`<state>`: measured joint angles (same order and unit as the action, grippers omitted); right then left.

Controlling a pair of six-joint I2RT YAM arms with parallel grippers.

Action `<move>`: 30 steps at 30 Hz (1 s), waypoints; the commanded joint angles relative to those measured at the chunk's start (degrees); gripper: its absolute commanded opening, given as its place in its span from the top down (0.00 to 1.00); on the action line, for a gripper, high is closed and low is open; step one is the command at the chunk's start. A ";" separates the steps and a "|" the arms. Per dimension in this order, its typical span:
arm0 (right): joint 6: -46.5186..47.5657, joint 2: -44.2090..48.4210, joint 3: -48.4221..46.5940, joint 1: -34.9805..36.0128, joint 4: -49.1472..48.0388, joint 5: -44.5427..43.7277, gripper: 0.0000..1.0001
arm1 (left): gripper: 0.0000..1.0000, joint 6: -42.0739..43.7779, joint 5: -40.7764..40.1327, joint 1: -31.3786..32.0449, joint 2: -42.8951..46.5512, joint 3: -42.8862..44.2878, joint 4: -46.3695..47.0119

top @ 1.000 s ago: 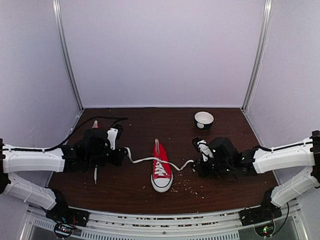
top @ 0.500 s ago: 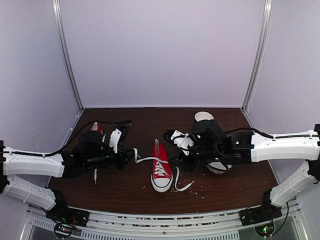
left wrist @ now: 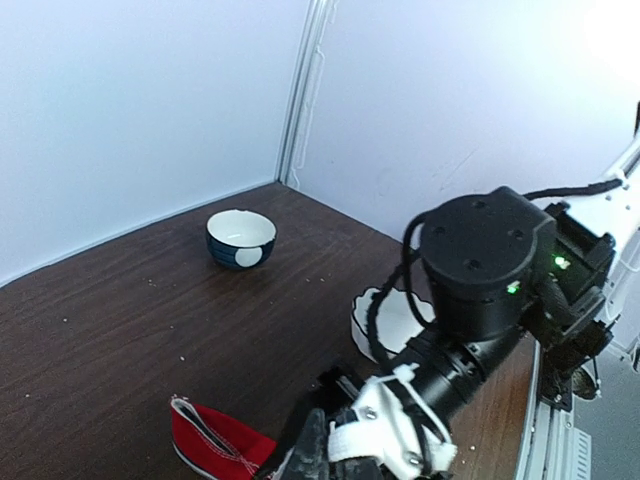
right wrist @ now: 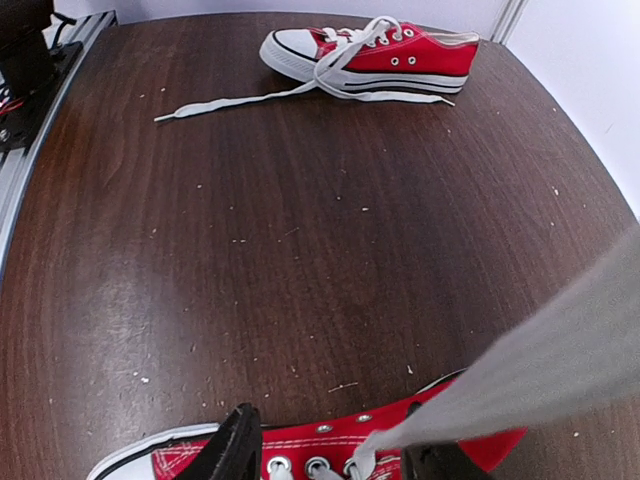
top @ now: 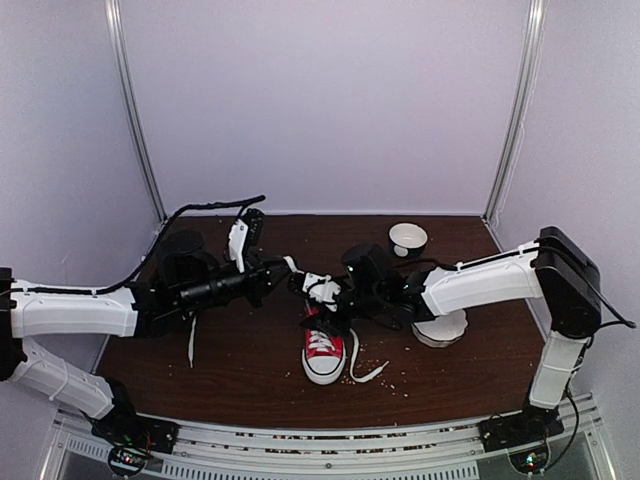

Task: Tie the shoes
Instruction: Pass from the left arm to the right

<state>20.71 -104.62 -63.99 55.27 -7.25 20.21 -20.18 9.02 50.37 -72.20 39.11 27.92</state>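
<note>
Left fingers, pressed together, seemingly pinch the long white lace of the red canvas sneaker at 6 o'clock; spread right fingers should close beside the eyelets, preserving tension.

Red sneaker upright, second sneaker apart, untied

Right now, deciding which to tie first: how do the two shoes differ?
The centre shoe has a lace lifted off the table; the left shoe trails its laces flat on it. The centre shoe sits under the right hand; the left shoe stands alone. Both are red with white soles, untied.
</note>
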 commanded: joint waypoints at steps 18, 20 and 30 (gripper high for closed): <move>-6.13 -0.33 0.21 -5.30 -8.07 8.38 0.65 | 1.00 4.49 -0.78 0.26 4.76 -4.65 2.67; -6.48 -0.24 0.03 -5.61 -7.63 8.40 0.51 | 1.00 4.52 -1.07 0.26 4.87 -4.67 2.52; -3.46 0.39 2.07 -7.01 -8.89 14.41 0.38 | 1.00 5.08 -7.74 0.26 6.62 -5.11 0.34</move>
<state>14.59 -107.00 -63.90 48.64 -14.98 30.24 -16.29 6.76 50.37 -67.79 34.46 28.45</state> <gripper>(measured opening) 0.625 0.004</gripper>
